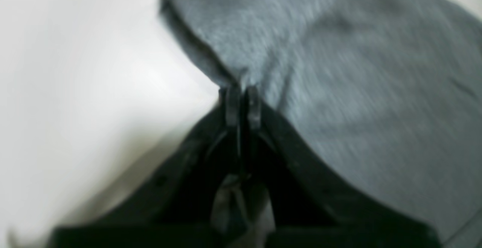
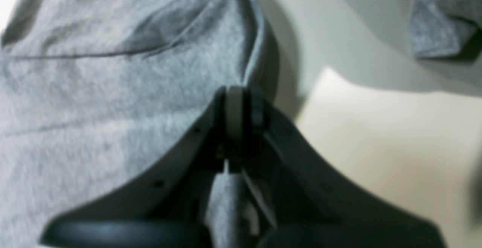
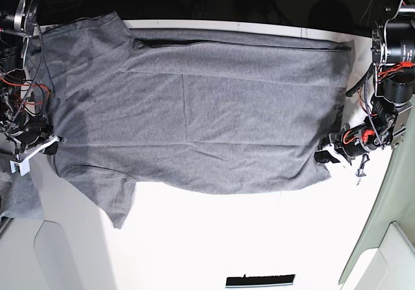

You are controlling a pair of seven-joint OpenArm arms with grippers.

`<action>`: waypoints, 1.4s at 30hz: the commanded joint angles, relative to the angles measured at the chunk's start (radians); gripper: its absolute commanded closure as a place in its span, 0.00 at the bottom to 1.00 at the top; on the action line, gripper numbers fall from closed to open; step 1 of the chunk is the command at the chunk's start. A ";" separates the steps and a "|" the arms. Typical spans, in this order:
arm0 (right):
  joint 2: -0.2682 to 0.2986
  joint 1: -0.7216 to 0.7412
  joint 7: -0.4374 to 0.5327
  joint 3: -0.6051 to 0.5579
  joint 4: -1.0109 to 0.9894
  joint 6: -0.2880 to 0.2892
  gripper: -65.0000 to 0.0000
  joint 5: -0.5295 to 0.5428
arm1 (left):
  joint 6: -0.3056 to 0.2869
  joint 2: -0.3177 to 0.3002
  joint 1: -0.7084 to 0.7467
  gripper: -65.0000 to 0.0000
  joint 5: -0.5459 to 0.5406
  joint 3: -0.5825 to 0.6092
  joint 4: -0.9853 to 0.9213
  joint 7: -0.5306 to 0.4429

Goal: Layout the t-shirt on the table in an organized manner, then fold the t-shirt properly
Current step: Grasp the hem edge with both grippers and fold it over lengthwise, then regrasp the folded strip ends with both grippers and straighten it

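Observation:
The heather-grey t-shirt (image 3: 201,115) lies spread wide across the white table (image 3: 259,231), a shadowed fold along the far edge. At the shirt's right-hand edge in the base view, my left gripper (image 3: 326,155) is shut on the fabric. The left wrist view shows its fingertips (image 1: 243,104) pinched together on a fold of the t-shirt (image 1: 339,71). My right gripper (image 3: 47,146) is at the opposite edge, and in the right wrist view (image 2: 241,108) it is shut on grey cloth of the t-shirt (image 2: 113,89), which bunches up around it.
A pale grey-green rounded panel (image 3: 389,218) sits at the near right. A black strip (image 3: 259,280) lies at the front edge. A smaller grey cloth (image 3: 19,202) rests at the left. Another bit of grey fabric (image 2: 440,25) hangs beyond the right gripper.

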 commanded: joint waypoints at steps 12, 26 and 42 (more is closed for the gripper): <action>0.127 -0.152 -0.131 0.007 0.324 0.026 1.00 0.153 | -0.009 -0.215 0.268 1.00 -0.371 0.001 0.532 0.224; 0.148 -0.446 -0.186 0.157 0.534 0.026 1.00 0.229 | -0.009 -0.319 0.522 1.00 -0.432 -0.001 0.831 0.253; 0.081 -0.291 -0.066 0.167 0.526 -0.012 0.42 0.212 | -0.009 -0.231 0.534 1.00 -0.348 -0.001 0.831 0.253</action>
